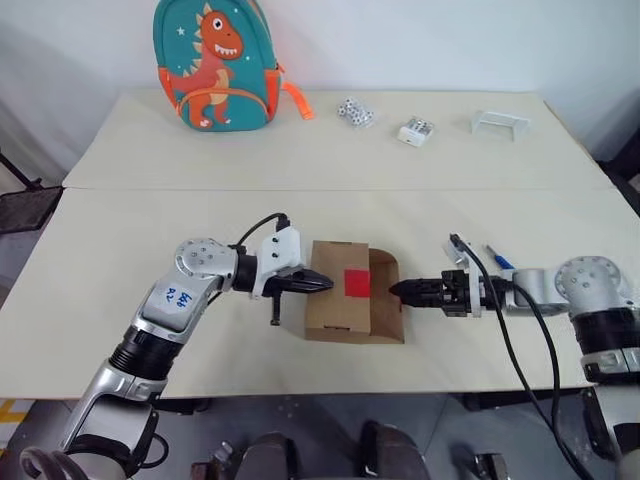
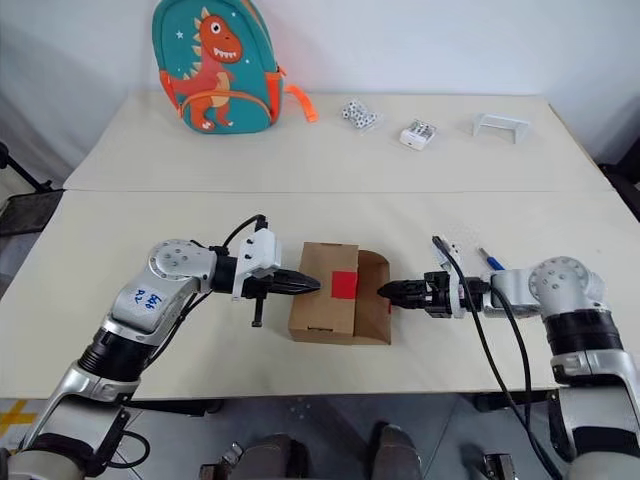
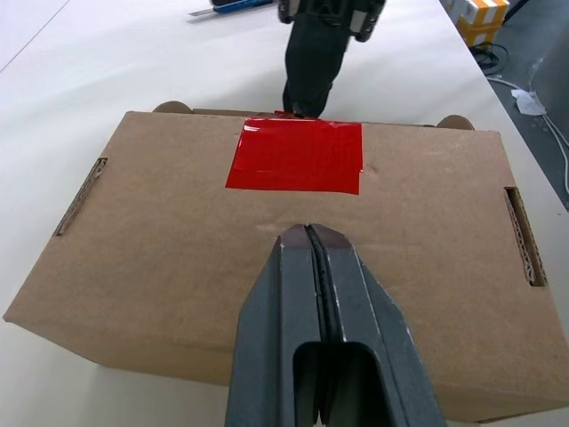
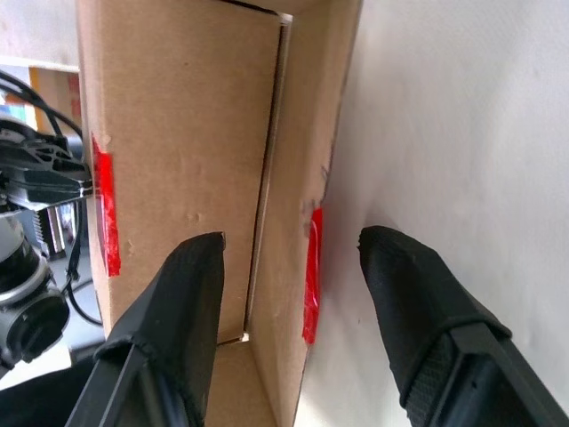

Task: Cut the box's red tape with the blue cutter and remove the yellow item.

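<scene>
On table centre, left gripper [image 1: 322,284] shut, tips on box [image 1: 345,315] top, right gripper [image 1: 398,290] parted, level, astride open flap [image 1: 387,296], red tape [image 1: 356,282] between.

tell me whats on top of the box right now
The red tape lies on the box lid, with the shut left gripper over it. The box's inside stays covered.

box [image 1: 345,305] mid-table | blue cutter [image 1: 499,258] right of it | backpack [image 1: 215,63] behind, far-left

Robot test room — bare tables [image 1: 150,230], plain white wall [image 1: 450,40].
</scene>
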Robot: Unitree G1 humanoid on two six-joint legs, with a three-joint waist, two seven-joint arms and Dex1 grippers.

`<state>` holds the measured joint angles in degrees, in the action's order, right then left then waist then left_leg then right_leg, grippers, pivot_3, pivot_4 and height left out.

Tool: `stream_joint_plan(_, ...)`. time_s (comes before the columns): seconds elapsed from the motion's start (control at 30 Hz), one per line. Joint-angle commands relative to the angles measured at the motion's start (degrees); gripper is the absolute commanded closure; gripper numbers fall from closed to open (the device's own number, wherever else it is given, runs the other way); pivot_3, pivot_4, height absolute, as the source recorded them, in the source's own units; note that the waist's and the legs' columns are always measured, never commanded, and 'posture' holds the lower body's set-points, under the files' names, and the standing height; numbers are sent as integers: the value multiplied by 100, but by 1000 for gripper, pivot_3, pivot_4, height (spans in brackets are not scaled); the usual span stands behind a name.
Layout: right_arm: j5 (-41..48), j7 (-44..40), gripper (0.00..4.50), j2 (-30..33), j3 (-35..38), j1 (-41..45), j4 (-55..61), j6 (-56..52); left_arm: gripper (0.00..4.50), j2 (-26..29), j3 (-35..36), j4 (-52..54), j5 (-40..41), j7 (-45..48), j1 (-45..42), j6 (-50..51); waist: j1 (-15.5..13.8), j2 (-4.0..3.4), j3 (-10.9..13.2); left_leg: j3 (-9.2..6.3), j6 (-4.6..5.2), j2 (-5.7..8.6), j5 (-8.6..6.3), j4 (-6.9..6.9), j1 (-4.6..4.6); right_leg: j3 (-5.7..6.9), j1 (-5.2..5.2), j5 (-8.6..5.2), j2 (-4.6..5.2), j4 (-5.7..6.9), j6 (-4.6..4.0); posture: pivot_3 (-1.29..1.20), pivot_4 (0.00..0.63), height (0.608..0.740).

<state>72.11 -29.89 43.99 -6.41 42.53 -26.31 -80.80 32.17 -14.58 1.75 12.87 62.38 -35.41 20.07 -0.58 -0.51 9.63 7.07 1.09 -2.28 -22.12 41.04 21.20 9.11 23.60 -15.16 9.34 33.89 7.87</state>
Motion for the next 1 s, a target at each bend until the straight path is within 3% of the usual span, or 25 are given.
stream_joint_plan(0.03,-895,-813,1914,-151,-390,229,-289,27,4500,104,-138,33,-131,88,78,124,58,0,0,-1,0,0,0,0,-1,0,-1,0,0,1,0,0,150,740)
stream_joint_plan(0.2,-1670,-1655,1914,-326,-633,425,-441,81,4500,155,-91,144,-121,43,130,213,92,-1,-1,0,-2,0,1,0,-8,0,-4,0,0,5,0,0,150,740)
stream_joint_plan(0.37,-2054,-1985,1914,-559,-518,439,-362,-82,4500,197,-64,257,-109,-29,197,301,139,-1,-1,-1,-5,-3,3,-1,-10,0,-3,0,-2,12,0,0,150,740)
stream_joint_plan(1.0,-2297,-761,1914,-1618,1410,-428,579,-1124,4500,152,-85,343,-96,-113,254,363,212,-4,-9,-9,-16,-6,6,-6,-15,2,-4,0,-5,23,0,0,150,740)
